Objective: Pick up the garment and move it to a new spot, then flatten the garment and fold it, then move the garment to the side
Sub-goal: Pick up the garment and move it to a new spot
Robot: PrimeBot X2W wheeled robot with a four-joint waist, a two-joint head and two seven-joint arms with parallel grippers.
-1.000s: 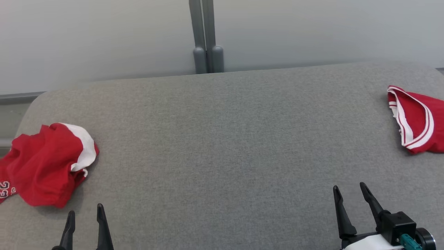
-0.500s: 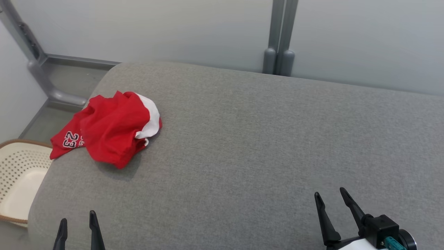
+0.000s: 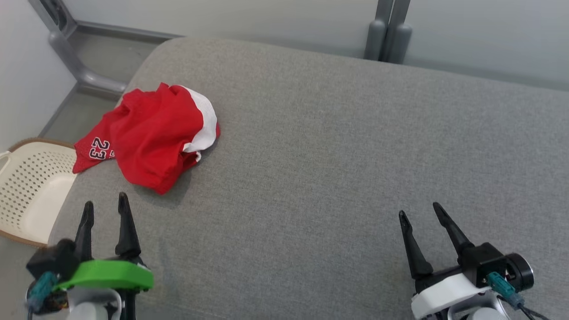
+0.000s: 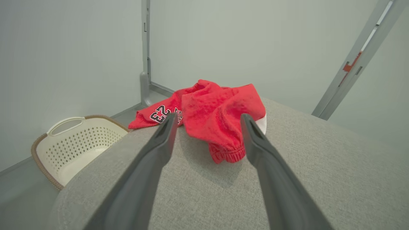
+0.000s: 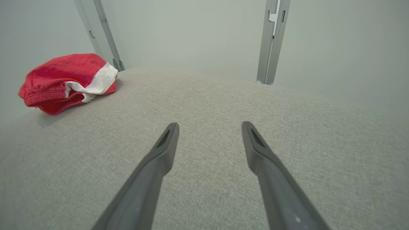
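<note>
A crumpled red garment (image 3: 151, 133) with a white panel and the number 23 lies at the far left end of the grey padded table (image 3: 338, 151), one corner hanging over the edge. My left gripper (image 3: 104, 206) stands open just short of it, nothing between its fingers. Seen from the left wrist, the garment (image 4: 211, 111) sits straight ahead beyond the spread fingertips (image 4: 168, 118). My right gripper (image 3: 418, 210) is open over bare table at the lower right, far from the cloth. From the right wrist the garment (image 5: 65, 81) shows at the upper left.
A cream perforated laundry basket (image 3: 26, 186) stands on the floor off the table's left end, also in the left wrist view (image 4: 76, 143). Grey frame posts (image 3: 386, 29) rise behind the table against a pale wall. A grey bar (image 3: 66, 40) runs along the floor at the upper left.
The head camera has swung left and down, so the garment sits nearer the picture's middle and the basket has come in. The left gripper has risen further into the picture, closer to the garment.
</note>
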